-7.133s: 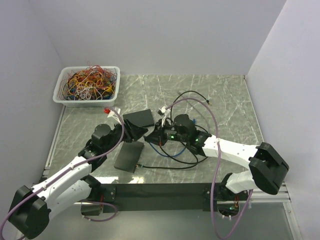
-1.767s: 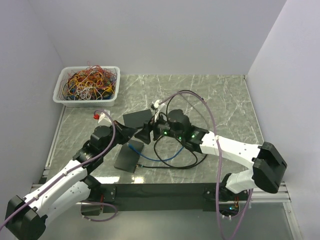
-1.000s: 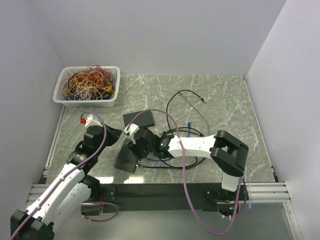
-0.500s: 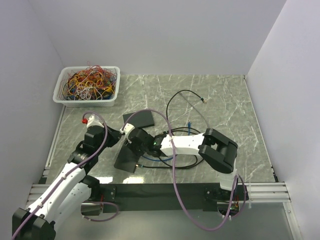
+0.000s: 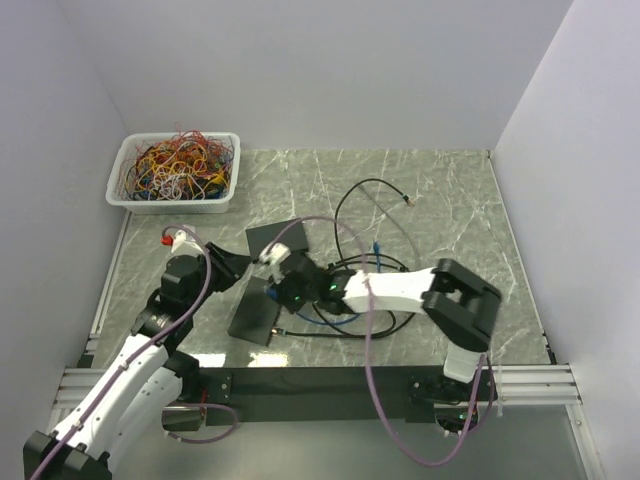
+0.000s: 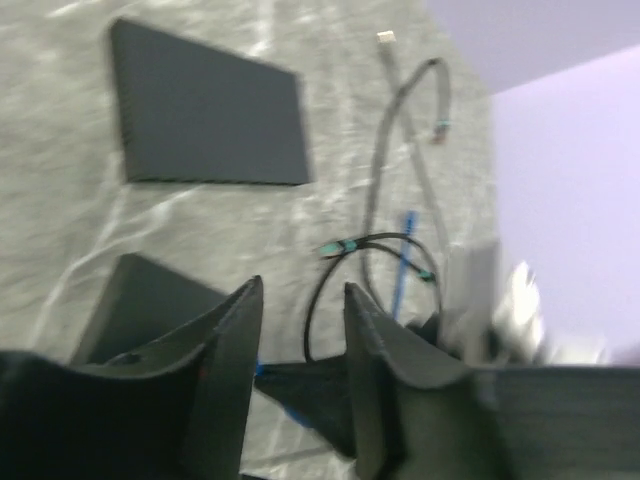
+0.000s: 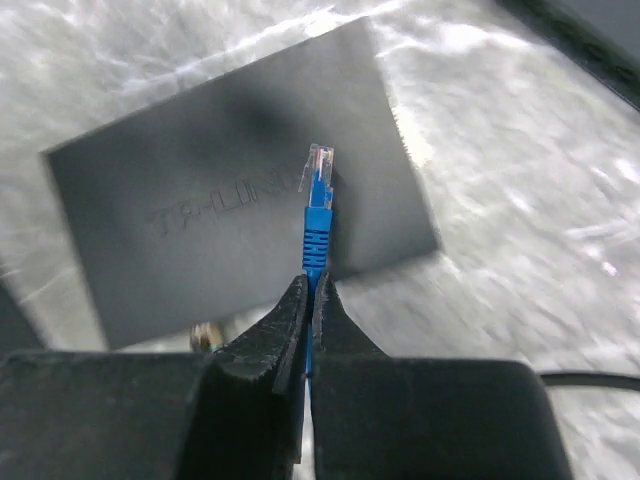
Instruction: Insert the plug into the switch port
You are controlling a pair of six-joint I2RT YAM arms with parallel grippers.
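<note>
Pinching a blue cable [image 7: 316, 238] just behind its clear plug [image 7: 318, 163], the right tool [image 7: 310, 288] is clamped tight, the plug poised over the dark flat switch [image 7: 200, 215], whose embossed lettering only the right wrist view shows. The left tool [image 6: 298, 298] stands parted and empty. Only the top view shows the bin [image 5: 172, 206] of tangled wires [image 5: 178, 165].

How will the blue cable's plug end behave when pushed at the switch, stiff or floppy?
Probably stiff enough: the right pincer grips the blue cable just behind its boot, so little free length can buckle. The switch looks small and loose on the smooth tabletop, so it may slide.
</note>
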